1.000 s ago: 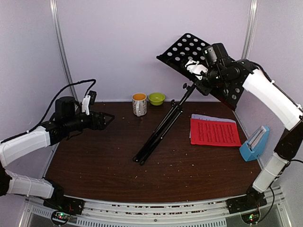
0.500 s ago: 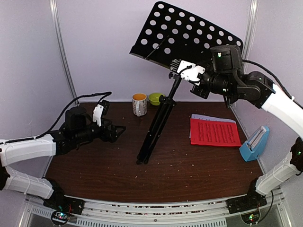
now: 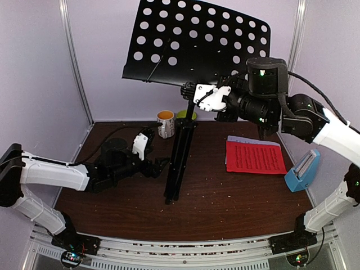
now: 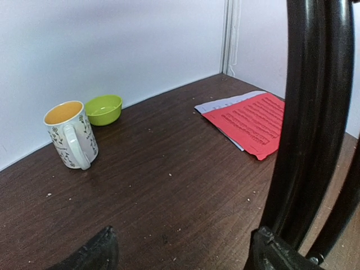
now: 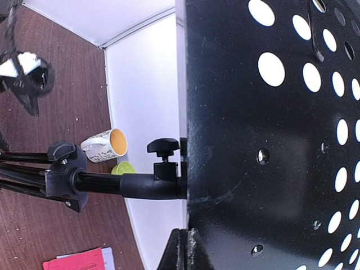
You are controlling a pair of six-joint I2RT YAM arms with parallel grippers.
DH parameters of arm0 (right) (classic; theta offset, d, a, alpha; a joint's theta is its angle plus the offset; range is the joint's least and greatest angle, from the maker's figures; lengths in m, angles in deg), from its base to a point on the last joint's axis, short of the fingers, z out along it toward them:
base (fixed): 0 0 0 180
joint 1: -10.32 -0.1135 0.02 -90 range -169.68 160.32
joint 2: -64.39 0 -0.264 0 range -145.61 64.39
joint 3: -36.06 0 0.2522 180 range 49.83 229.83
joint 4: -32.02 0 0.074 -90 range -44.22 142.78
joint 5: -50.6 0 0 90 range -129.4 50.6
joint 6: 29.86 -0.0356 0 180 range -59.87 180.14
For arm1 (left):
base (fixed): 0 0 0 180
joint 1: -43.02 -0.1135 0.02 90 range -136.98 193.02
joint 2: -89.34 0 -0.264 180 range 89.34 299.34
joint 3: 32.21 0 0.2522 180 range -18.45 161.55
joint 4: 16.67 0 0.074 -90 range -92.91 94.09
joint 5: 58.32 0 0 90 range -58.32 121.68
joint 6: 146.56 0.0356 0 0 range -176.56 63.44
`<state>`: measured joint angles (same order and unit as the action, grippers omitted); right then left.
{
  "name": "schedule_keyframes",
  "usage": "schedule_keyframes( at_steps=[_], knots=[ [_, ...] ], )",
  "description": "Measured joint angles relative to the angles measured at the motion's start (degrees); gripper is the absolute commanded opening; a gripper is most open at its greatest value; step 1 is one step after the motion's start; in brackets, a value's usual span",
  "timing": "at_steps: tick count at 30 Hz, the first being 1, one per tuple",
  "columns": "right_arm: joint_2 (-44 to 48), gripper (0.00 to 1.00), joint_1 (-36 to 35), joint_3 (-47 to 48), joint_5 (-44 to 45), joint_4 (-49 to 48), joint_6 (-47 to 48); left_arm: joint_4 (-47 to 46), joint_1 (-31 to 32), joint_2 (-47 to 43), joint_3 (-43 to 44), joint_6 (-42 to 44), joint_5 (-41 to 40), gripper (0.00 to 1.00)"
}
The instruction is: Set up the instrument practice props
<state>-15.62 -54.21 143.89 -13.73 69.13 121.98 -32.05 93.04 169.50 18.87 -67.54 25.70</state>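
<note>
The black music stand stands nearly upright, its folded legs resting on the table and its perforated desk raised high. My right gripper is shut on the desk's lower edge beside the pole head; the right wrist view shows the jaws pinching that desk edge. My left gripper is open low by the legs. In the left wrist view the legs rise just outside its right finger, with nothing inside the left gripper. Red sheet music lies on a lilac page. The light-blue metronome stands at the right.
A white-and-orange mug and a green bowl sit at the back of the table, just behind the stand's pole. The booth walls close in at the back and both sides. Crumbs speckle the dark wooden tabletop.
The right arm has swung the stand from a steep lean to nearly upright, the desk rising and shifting left. The left arm has reached right, up to the stand's legs.
</note>
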Motion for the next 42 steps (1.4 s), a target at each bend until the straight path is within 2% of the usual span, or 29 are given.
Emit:
schedule_keyframes(
  at_steps=[4,10,15,19,29,42],
  knots=[
    [0.0,0.0,-1.9,-1.8,2.1,-2.8,3.0,-3.1,2.3,4.5,2.5,0.3,-3.0,0.77],
    [0.0,0.0,-3.5,-3.0,4.6,-5.4,5.8,-5.7,3.3,7.7,5.5,0.4,-6.7,0.75],
    [0.0,0.0,-4.4,-4.2,5.6,-7.9,8.1,-10.4,4.0,7.9,5.0,0.4,-7.8,0.75],
    [0.0,0.0,-4.6,-5.0,6.1,-9.6,9.1,-14.9,4.7,6.5,0.9,0.3,-8.2,0.75],
    [0.0,0.0,-5.0,-6.7,7.1,-12.9,10.0,-18.3,7.9,5.1,-1.3,0.6,-9.2,0.75],
    [0.0,0.0,-6.1,-7.0,7.4,-14.1,11.7,-19.6,7.8,7.0,-0.2,0.0,-13.4,0.7]
  ],
)
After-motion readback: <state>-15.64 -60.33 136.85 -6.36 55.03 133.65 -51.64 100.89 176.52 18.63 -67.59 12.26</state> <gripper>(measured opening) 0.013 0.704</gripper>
